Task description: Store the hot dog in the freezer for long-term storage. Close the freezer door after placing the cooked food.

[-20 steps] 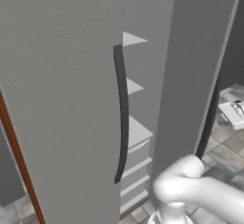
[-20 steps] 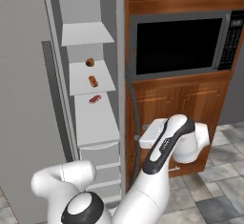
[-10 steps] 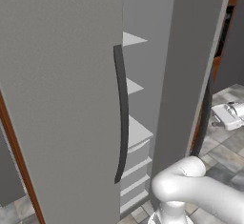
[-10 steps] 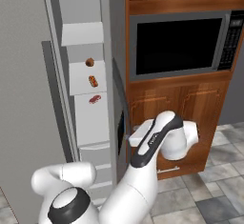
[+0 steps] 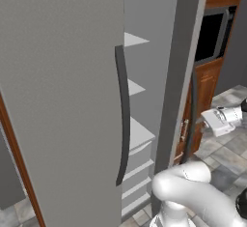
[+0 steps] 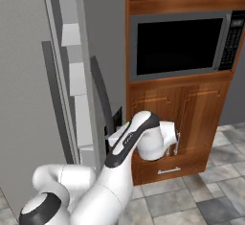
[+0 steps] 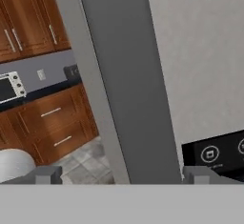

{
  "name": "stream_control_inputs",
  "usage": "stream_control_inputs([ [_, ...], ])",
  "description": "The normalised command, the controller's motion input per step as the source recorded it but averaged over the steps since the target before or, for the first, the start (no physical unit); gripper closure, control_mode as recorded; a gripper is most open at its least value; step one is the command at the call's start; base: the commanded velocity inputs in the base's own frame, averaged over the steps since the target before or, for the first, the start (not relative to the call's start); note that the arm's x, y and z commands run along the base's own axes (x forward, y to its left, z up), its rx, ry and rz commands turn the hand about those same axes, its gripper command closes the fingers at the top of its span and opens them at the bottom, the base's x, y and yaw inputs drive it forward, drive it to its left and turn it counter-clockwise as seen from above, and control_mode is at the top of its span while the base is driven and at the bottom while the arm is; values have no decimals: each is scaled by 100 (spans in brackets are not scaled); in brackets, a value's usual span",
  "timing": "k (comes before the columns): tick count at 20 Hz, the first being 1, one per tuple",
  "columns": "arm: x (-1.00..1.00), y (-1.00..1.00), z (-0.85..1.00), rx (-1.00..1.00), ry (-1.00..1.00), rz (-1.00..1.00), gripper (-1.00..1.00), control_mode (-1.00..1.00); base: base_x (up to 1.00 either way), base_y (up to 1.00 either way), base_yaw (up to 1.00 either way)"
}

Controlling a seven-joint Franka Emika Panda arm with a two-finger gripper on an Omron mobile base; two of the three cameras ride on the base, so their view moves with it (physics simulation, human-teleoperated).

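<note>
The freezer door (image 6: 98,42) stands about half open, its long dark handle (image 6: 101,97) and black dispenser panel (image 7: 219,154) facing out. A sliver of the freezer (image 6: 72,75) with white shelves (image 5: 135,133) still shows. The hot dog is hidden behind the door. My gripper (image 7: 121,174) is open and holds nothing, its fingertips (image 7: 47,173) spread on either side of the door's grey edge (image 7: 124,75). In the left base view the gripper (image 5: 212,120) sits just right of the door handle (image 5: 193,110), at mid height.
The wider grey fridge door (image 5: 58,100) with its own dark handle (image 5: 123,115) stands shut on the left. A built-in microwave (image 6: 179,47) and wooden cabinets (image 6: 196,114) lie right of the freezer. Grey tiled floor (image 6: 201,195) lies below.
The freezer door has swung much further toward shut, covering the shelf where the hot dog lay. My hand has moved along with the door.
</note>
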Motion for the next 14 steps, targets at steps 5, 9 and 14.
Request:
stream_control_inputs([
  [5, -22, 99, 0, -2, 0, -17, -100, -100, 0, 0, 0],
  [9, -6, 100, 0, -3, 0, -22, -100, -100, 0, 0, 0],
  [14, 0, 86, 3, -1, 0, -24, -100, -100, 0, 0, 0],
])
